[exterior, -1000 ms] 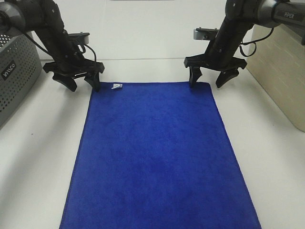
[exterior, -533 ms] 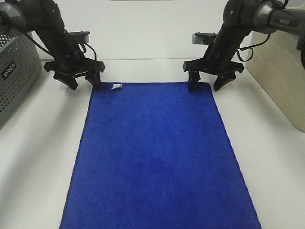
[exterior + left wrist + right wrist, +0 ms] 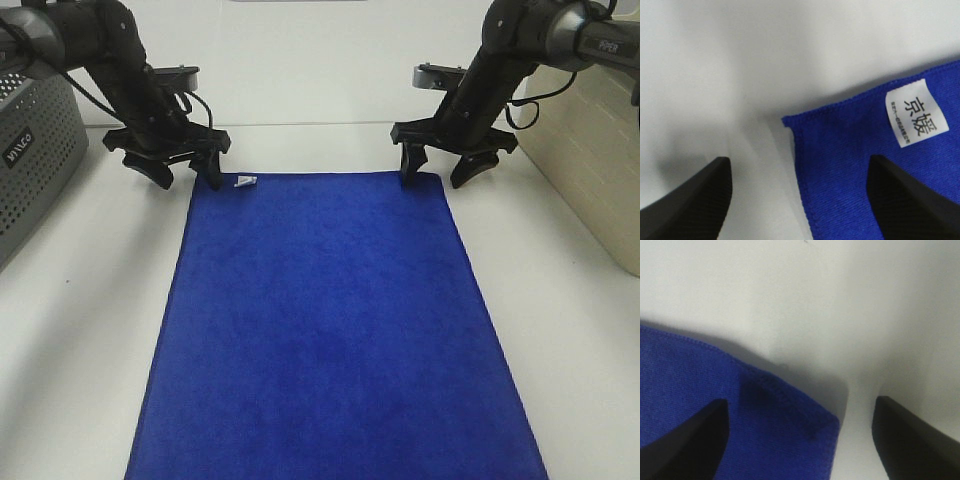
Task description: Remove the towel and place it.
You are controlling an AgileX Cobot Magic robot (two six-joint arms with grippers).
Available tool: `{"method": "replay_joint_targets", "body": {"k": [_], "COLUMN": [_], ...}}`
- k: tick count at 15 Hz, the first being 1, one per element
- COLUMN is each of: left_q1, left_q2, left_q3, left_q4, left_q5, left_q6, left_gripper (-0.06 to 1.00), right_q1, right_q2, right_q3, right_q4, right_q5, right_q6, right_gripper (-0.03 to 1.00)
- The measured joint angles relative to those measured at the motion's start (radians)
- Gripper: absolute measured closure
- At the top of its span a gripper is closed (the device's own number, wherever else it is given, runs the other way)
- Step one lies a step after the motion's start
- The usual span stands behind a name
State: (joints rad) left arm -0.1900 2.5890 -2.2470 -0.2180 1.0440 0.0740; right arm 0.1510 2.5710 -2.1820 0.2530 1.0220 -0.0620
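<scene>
The towel [image 3: 330, 330] lies flat and spread out on the white worktop [image 3: 80, 330]. Its long sides run from the far end toward the camera, and its near end is cut off by the lower edge of the high view. The cloth is deep blue with stitched edges, and I see no big wrinkle on it. A small white tag [image 3: 911, 113] with printed characters sits on the far short edge, close to the far left corner.

The left pincer [image 3: 188, 178] hangs at this far left corner with its jaws released and wide apart, and it grasps nothing. In the left wrist view the corner of the towel lies between the two fingers: one finger [image 3: 695, 200] stands over the bare worktop, the other over the blue cloth near the tag.

The right pincer [image 3: 435, 178] hangs at the far right corner, also released and holding nothing. In the right wrist view one finger [image 3: 685, 440] stands over the cloth and the other over the bare worktop, with the corner between them. This corner shows a small thickened fold at the stitching.

Whether any fingertip really touches the towel or the worktop, I cannot tell.

A grey perforated basket [image 3: 35, 160] stands on the left side of the worktop, well apart from the towel. A beige container [image 3: 590, 150] stands on the right side, behind the right arm.
</scene>
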Motion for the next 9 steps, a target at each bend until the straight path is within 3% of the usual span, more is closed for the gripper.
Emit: {"method": "replay_joint_targets", "body": {"k": [9], "left_q1": [-0.006], "left_q2": [0.034], "left_q3": [-0.018], "left_q4": [-0.079], "left_q5": [-0.024], "left_q6": [0.004], "left_gripper": [0.24], "right_q1": [-0.002], "right_q2": [0.002], "right_q3": [-0.003], "right_q4": [0.007], "right_q5": [0.008], "right_q6": [-0.028], "right_gripper": [0.21]}}
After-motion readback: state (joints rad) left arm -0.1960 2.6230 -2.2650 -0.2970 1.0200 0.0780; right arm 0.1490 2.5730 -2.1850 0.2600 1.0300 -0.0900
